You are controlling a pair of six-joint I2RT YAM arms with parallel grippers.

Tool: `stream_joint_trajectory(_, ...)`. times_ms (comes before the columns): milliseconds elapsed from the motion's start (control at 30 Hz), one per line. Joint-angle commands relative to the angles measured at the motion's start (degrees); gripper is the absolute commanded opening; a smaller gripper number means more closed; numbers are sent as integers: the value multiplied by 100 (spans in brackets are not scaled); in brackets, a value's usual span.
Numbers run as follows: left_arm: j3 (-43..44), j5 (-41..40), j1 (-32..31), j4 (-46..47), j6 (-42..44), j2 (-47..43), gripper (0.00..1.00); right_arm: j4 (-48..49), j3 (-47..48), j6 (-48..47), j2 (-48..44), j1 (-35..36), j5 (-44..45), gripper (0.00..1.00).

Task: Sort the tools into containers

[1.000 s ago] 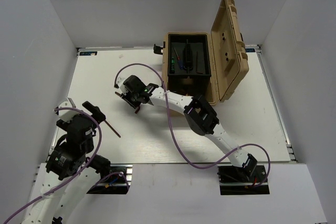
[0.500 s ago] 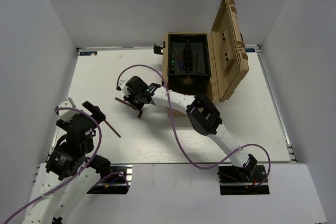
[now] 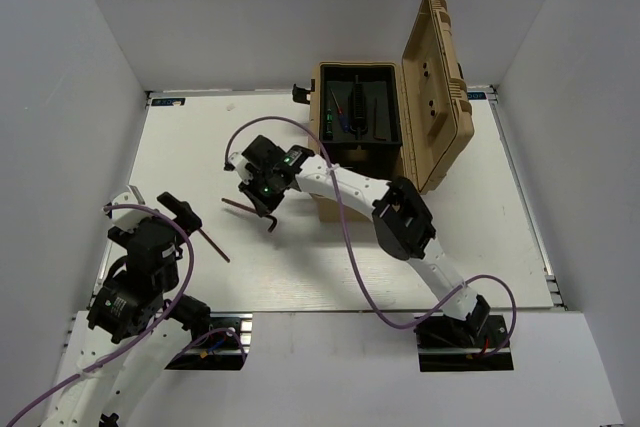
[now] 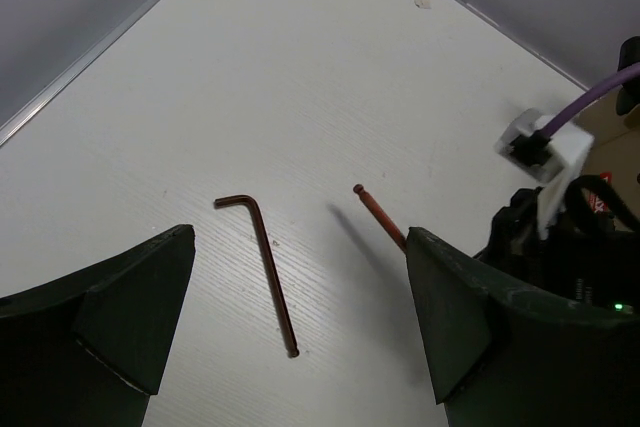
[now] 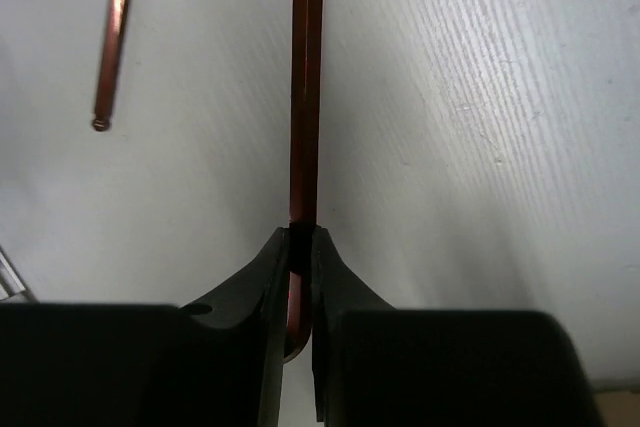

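Observation:
My right gripper (image 3: 262, 197) is shut on a dark reddish hex key (image 5: 305, 87), gripping it near its bend (image 5: 302, 242). The key's long end sticks out to the left (image 3: 232, 204) just above the table. A second hex key (image 3: 215, 245) lies flat on the table, also in the left wrist view (image 4: 265, 257) and the right wrist view (image 5: 112, 37). My left gripper (image 3: 177, 211) is open and empty, near that lying key (image 4: 300, 347). The open tan case (image 3: 405, 182) holds a blue-red screwdriver (image 3: 343, 112) and a black-green stick tool (image 3: 326, 122). No pliers show.
The case lid (image 3: 440, 87) stands open at the back right. A purple cable (image 3: 330, 237) loops along the right arm over the table. White walls close in the table on the left, back and right.
My right gripper has turned and shifted slightly with the hex key in it, and the arm's elbow has swung to the right. The left arm has not moved.

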Motion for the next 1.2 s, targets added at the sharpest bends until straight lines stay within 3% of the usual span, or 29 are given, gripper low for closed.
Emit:
stream_joint_trajectory(0, -41, 41, -24, 8, 48, 71, 96, -25, 335, 136, -635, 5, -154, 0)
stream_joint_trajectory(567, 11, -21, -24, -211, -128, 405, 93, -148, 906, 92, -1408, -38, -67, 0)
stream_joint_trajectory(767, -41, -21, -24, -159, -181, 835, 92, -51, 757, -119, -1892, -258, 715, 0)
stream_joint_trajectory(867, -41, 111, -24, -98, -242, 1474, 91, 106, 521, -259, -2217, -486, 1085, 0)
stream_joint_trajectory(1167, -331, 1219, 99, 201, -883, 2945, 91, 678, -692, -638, -2736, -1462, 2876, 0)
